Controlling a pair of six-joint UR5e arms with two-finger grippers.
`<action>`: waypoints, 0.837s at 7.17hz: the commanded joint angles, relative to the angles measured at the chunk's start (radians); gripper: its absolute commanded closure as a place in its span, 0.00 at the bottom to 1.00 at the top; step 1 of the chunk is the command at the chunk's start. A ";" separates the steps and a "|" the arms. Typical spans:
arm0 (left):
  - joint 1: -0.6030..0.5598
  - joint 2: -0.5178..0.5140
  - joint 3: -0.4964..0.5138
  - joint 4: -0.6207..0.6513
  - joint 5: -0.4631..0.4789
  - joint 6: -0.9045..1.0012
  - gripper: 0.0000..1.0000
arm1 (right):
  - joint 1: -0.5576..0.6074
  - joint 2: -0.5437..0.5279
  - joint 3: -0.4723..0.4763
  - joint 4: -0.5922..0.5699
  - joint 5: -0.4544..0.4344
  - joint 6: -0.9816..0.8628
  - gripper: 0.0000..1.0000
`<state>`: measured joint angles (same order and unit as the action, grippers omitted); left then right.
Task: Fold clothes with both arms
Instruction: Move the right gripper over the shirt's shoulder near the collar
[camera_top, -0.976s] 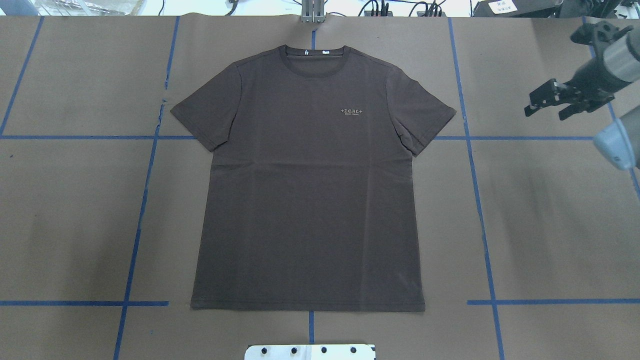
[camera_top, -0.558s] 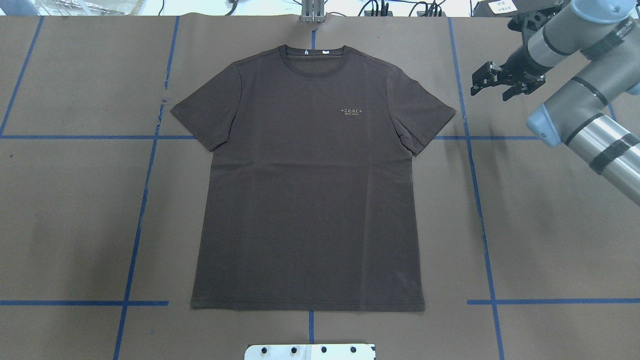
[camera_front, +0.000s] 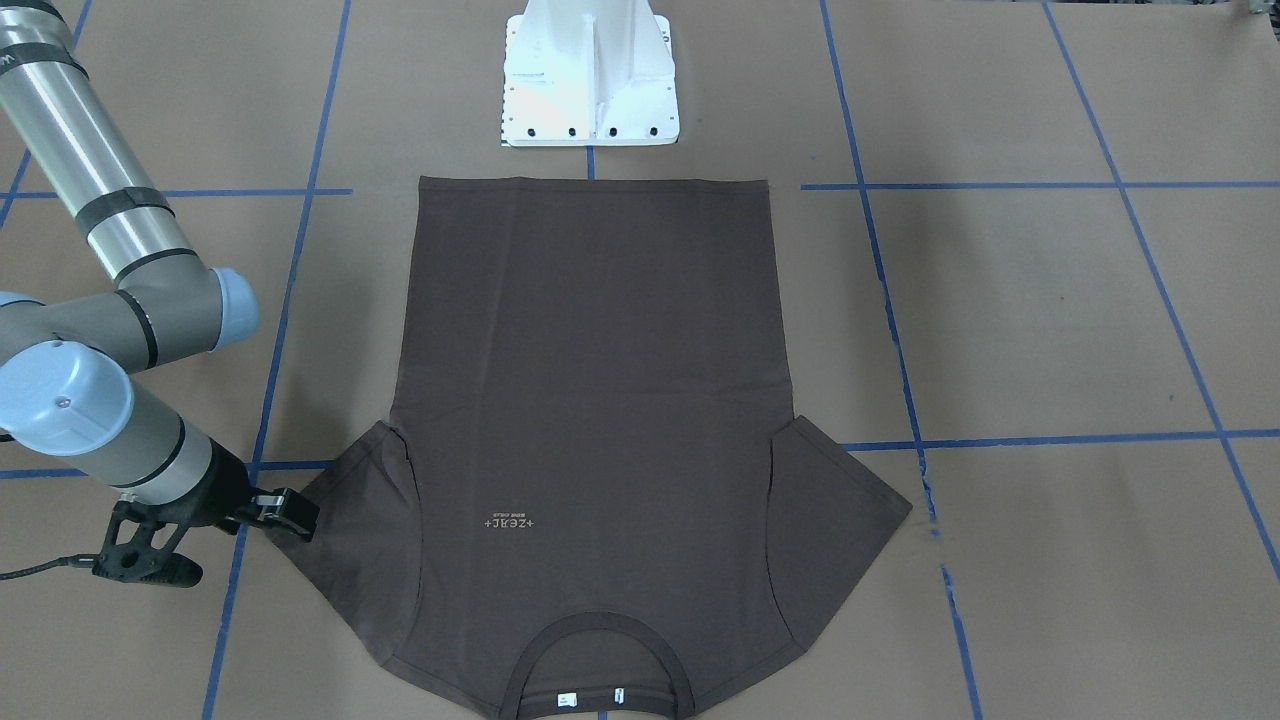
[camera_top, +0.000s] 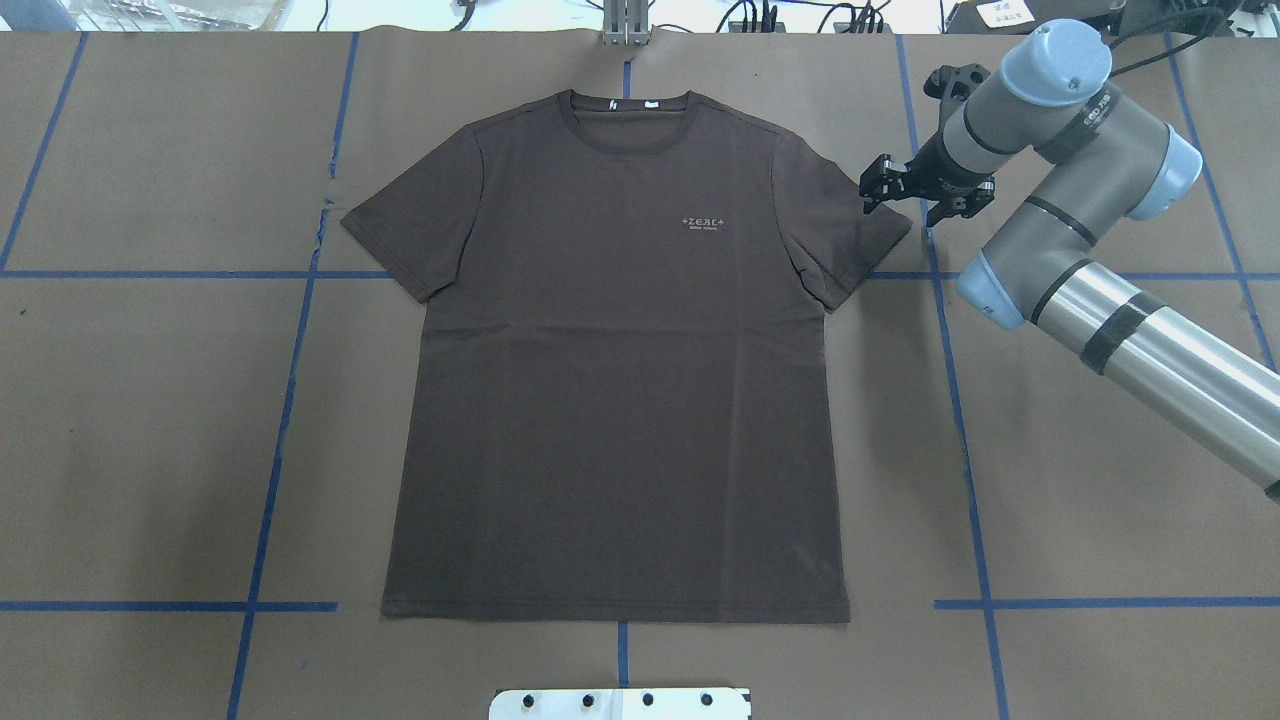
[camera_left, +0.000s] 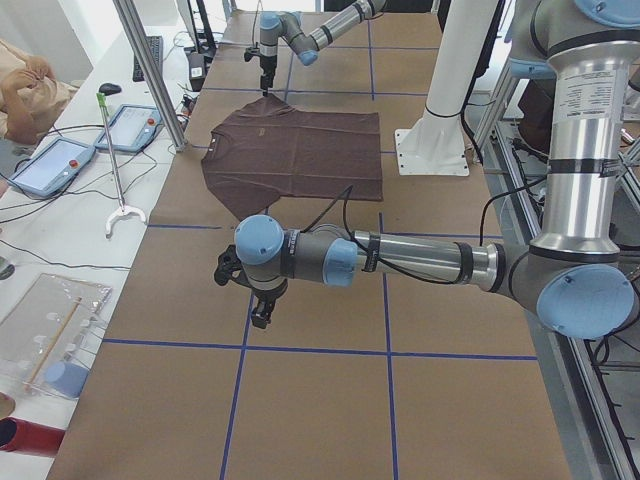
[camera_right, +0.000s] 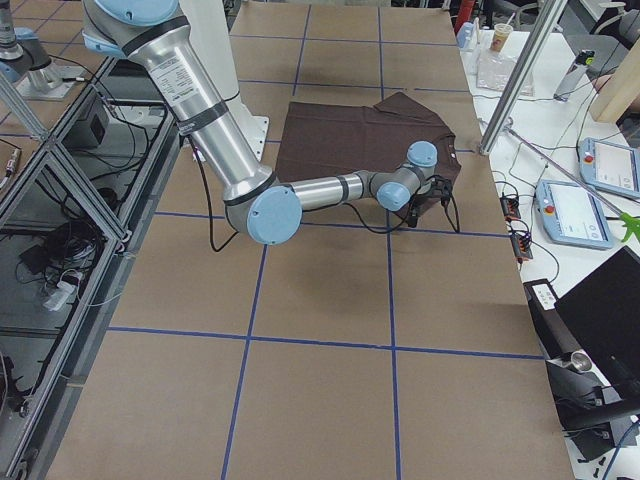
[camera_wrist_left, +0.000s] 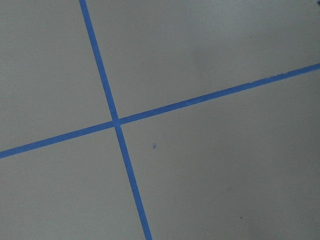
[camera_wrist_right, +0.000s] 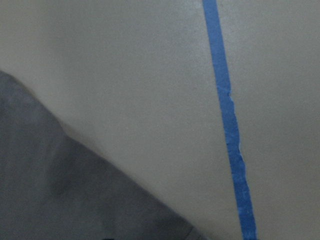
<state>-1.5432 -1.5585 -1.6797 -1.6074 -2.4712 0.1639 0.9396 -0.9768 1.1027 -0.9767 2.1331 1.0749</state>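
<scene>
While T-shirt (camera_top: 615, 400) lies flat, arm (camera_top: 1150, 340) hovers.

T-shirt (camera_top: 610, 400): 1 | robot arms (camera_left: 420, 258): 2 | white pedestal (camera_front: 590, 70): 1 | pendant tablets (camera_left: 48, 167): 2

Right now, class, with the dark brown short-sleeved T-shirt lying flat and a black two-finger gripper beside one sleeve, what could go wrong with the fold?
1. The open black two-finger right gripper sits at the very edge of the dark brown short-sleeved T-shirt's sleeve. It may pinch only the hem, or catch the brown paper table cover too.
2. The left gripper is far from the shirt, so a one-sided lift could drag it askew.
</scene>
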 joint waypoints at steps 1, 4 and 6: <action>0.000 0.000 -0.001 0.000 0.000 0.000 0.00 | -0.004 0.000 -0.003 0.000 -0.004 0.035 0.48; 0.000 0.000 -0.006 0.001 0.001 0.000 0.00 | 0.001 0.003 0.009 -0.005 0.010 0.039 1.00; 0.000 0.000 -0.006 0.001 0.001 0.002 0.00 | 0.001 0.073 0.032 -0.052 0.053 0.060 1.00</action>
<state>-1.5432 -1.5585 -1.6856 -1.6061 -2.4699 0.1651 0.9407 -0.9584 1.1253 -0.9928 2.1614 1.1170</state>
